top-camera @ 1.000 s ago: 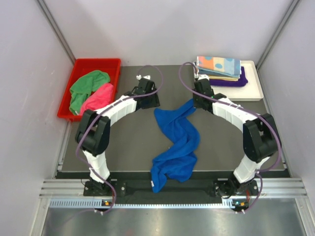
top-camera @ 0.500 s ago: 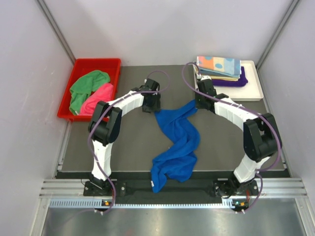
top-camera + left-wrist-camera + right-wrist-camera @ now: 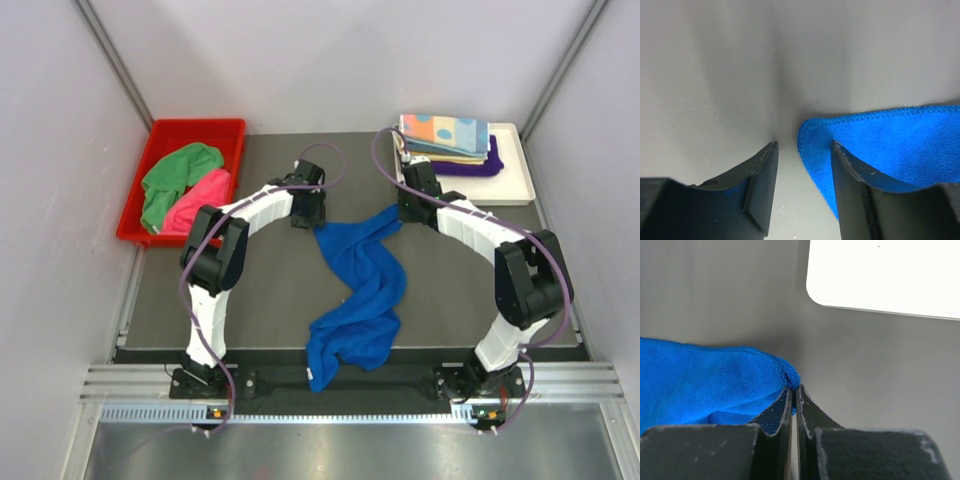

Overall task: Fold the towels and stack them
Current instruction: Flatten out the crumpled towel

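Note:
A royal blue towel [image 3: 360, 290] lies crumpled down the middle of the dark mat, its near end hanging over the front edge. My left gripper [image 3: 308, 215] is low at the towel's far left corner, open; in the left wrist view the corner [image 3: 815, 132] sits between the fingers [image 3: 804, 146], with the right finger over the cloth. My right gripper [image 3: 410, 212] is shut on the far right corner [image 3: 785, 371], pinched at the fingertips [image 3: 794, 387]. A folded stack of towels [image 3: 445, 135] rests on a white tray [image 3: 515, 185].
A red bin [image 3: 160, 135] at the far left holds a green towel [image 3: 175, 175] and a pink towel [image 3: 205, 195]. The white tray's corner [image 3: 880, 275] shows just beyond my right gripper. Grey walls close in both sides and the back.
My left arm lowered its gripper to the blue towel's far left corner, its elbow shifting inward. The right gripper stayed shut on its corner, barely moving.

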{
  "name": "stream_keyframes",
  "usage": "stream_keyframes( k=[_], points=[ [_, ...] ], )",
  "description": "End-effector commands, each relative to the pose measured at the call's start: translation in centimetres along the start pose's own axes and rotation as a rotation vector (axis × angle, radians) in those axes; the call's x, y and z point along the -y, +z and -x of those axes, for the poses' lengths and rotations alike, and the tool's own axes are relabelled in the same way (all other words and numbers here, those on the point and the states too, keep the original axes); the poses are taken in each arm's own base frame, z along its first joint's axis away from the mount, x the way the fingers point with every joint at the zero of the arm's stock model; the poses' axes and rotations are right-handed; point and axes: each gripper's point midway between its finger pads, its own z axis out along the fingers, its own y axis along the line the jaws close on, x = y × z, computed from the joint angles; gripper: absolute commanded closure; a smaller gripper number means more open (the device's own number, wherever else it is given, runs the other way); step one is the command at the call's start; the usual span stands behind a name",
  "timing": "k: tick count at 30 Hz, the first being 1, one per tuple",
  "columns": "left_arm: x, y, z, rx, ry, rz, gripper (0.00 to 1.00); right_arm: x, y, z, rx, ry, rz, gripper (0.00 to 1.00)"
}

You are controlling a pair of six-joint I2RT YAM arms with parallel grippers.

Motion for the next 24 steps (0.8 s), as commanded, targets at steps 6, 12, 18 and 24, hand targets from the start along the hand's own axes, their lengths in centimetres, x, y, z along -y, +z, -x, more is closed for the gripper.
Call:
stream_keyframes(
  k=[6, 12, 18, 24],
  points=[
    [0.5, 2.2, -1.4, -0.031, 0.011, 0.000, 0.50, 0.5, -0.6, 1.5, 0.049, 0.034, 0.011, 1.00],
    [0.7, 2.6, -1.9, -0.041, 0.017, 0.013, 0.54, 0.6, -0.6, 1.4, 0.050, 0.042, 0.013, 1.00],
    [0.3, 2.5, -2.1, -0.037, 0.014, 0.046, 0.77, 0.9, -0.9, 1.7, 0.058, 0.045, 0.016, 1.00],
    [-0.1, -0.9, 0.5, 0.049, 0.022, 0.091, 1.00, 0.3, -1.9, 2.8, 0.088, 0.051, 0.051, 1.00]
  ],
)
